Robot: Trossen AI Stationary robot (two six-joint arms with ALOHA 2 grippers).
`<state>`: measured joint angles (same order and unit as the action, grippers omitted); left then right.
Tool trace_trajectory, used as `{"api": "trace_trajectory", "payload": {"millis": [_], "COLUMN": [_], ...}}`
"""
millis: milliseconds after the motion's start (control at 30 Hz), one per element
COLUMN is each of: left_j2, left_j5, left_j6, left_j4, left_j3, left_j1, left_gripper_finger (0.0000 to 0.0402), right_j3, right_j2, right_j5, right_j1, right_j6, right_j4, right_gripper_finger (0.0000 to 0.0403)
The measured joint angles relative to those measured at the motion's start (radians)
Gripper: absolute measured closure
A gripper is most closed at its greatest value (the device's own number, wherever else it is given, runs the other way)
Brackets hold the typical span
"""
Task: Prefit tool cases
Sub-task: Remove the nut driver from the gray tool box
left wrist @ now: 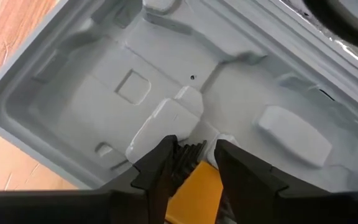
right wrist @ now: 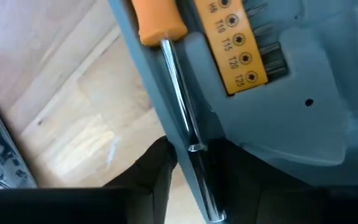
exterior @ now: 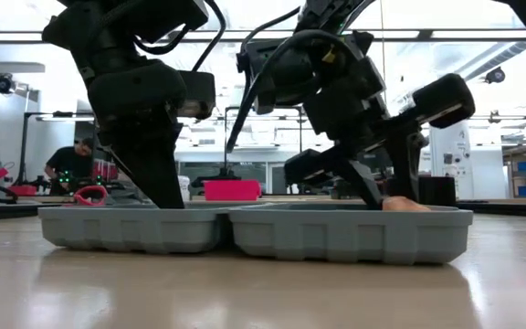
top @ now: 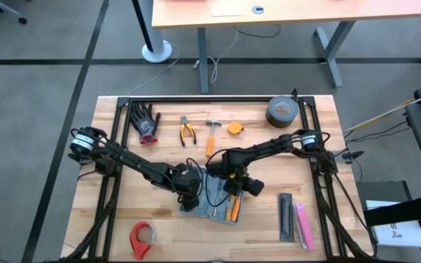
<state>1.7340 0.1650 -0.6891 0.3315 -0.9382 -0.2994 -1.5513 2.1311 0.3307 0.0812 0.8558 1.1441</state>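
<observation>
The flat blue-grey rectangular plastic tool case (top: 214, 201) lies open on the wooden desk (top: 123, 212), directly beneath both sets of jaws, its two halves side by side in the low view with the moulded grey inner tray (left wrist: 229, 93) facing up.

In the right wrist view an orange-handled steel screwdriver (right wrist: 182, 118) runs along the case's edge wall, its shaft passing straight between the right gripper (right wrist: 194, 186) jaws and lined up with their reach; they sit close about the shaft, and I cannot tell whether they grip it. Just beside it, farther into the tray, sits a yellow labelled bit holder (right wrist: 232, 46).

The left gripper (left wrist: 191, 165) is down in the other half, jaws partly apart around a yellow block (left wrist: 194, 193) with dark bits; a firm hold cannot be told.

The right arm is nearer the screwdriver, so seating it likely means pressing it along its long axis into a slot.
</observation>
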Motion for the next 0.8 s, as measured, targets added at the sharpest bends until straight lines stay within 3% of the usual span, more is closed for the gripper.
{"api": "trace_trajectory", "payload": {"millis": [300,633,800], "left_j2": [0.0,0.0,0.0], "left_j5": [0.002,0.003,0.001], "left_j6": [-0.004,-0.004,-0.004], "left_j4": [-0.001,-0.002,-0.001], "left_j3": [0.0,0.0,0.0], "left_j1": [0.004,0.005,0.005], "left_gripper_finger": [0.0275,0.0271,0.0267], "right_j3": [-0.014,-0.026,-0.026], "right_j2": [-0.003,-0.007,-0.008], "right_j5": [0.001,-0.018,-0.019], "right_j1": [0.001,0.001,0.001], "right_j6": [-0.056,-0.079,-0.074], "right_j4": [0.027,0.057,0.06], "right_gripper_finger": [0.0347,0.0329,0.0341]}}
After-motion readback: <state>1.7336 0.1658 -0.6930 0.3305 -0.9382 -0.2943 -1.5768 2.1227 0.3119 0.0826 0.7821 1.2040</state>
